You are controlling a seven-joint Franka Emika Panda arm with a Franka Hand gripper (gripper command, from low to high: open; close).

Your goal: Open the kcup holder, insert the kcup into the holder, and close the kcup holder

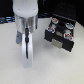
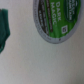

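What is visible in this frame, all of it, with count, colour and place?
kcup holder: one, black with grey marks on its front, on the table at the exterior view's right.
Pods in the holder: about four round tops, light with reddish or dark spots, too blurred to tell exactly.
kcup: one, green and dark round top with a white rim, lying on the table close under the wrist camera.
Green object: one, teal, at the edge of the wrist view, apart from the kcup; cannot tell what it is.
Table: one, white, under everything.
Arm: one, white and silver, reaching down.
Claw: one, white and silver, near the table; cannot tell if open.
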